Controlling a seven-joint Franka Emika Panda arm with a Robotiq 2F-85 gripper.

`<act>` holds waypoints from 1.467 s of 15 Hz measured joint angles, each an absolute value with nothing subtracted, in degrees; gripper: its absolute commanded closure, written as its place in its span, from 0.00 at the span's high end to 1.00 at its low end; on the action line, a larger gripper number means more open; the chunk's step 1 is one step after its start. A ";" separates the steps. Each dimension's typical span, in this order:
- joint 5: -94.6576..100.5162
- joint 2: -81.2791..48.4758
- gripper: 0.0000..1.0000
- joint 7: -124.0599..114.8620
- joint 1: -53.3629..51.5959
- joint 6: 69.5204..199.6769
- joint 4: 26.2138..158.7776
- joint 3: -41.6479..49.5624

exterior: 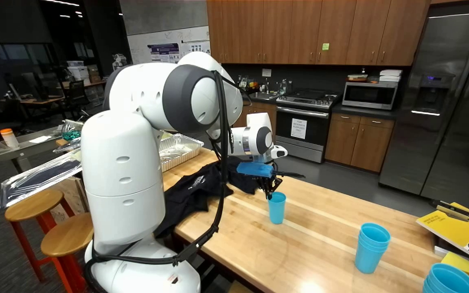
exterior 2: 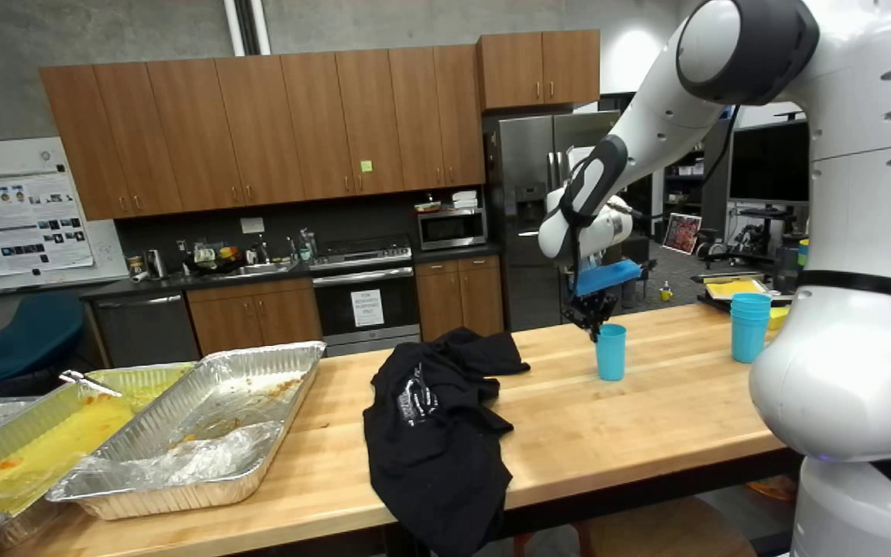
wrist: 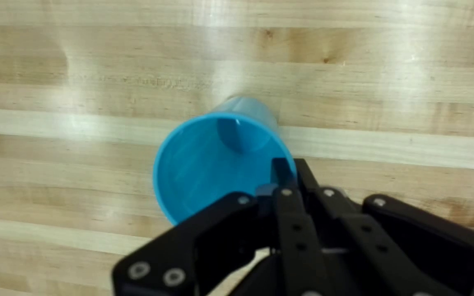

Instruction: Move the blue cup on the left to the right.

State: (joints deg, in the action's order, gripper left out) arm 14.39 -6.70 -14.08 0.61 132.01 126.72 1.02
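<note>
The light-blue cup (exterior: 276, 211) is upright on or just above the wooden table; I cannot tell if its base touches. It also shows in an exterior view (exterior 2: 611, 356) and in the wrist view (wrist: 216, 168), where I look into its mouth. My gripper (exterior: 270, 196) is at the cup's rim, and it shows there too in an exterior view (exterior 2: 595, 336). In the wrist view, one finger of the gripper (wrist: 292, 162) is inside the cup and one outside, closed on the wall. The cup looks empty inside.
A stack of light-blue cups (exterior: 371, 252) stands further along the table, also in an exterior view (exterior 2: 749, 333). More blue cups (exterior: 448, 280) are at the near corner. Yellow books (exterior: 454, 230) lie at the end. A black shirt (exterior 2: 438, 441) and foil trays (exterior 2: 213, 441) lie opposite.
</note>
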 measured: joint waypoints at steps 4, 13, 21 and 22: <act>14.28 -6.53 0.01 -14.00 0.64 132.01 126.68 1.08; 12.79 -0.82 0.01 -10.82 2.44 131.72 127.55 2.82; 12.67 5.03 0.01 -7.68 6.55 131.82 130.81 6.10; 12.62 5.35 0.01 -7.38 6.91 131.83 131.03 6.42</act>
